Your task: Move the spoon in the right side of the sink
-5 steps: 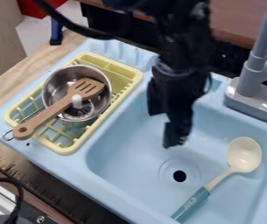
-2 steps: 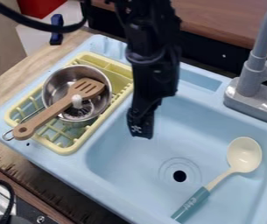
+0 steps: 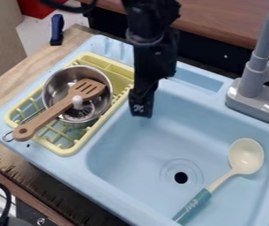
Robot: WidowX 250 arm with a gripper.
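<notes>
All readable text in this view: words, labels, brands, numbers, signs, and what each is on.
Nothing reads clearly enough to quote.
Spoon's teal handle: pale lettering running along it, too small and blurred to read.
Black gripper: small white mark near its lower end, too blurred to tell whether it is a character or a symbol.

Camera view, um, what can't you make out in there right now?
All in the camera view:
- Yellow rack: its right corner, behind the black arm; its floor, partly under the metal pot.
- Faucet: its top, cut off by the upper edge.
- Sink: its near rim, partly cut off by the bottom edge.
- Drain hole: its inside, too dark.
</notes>
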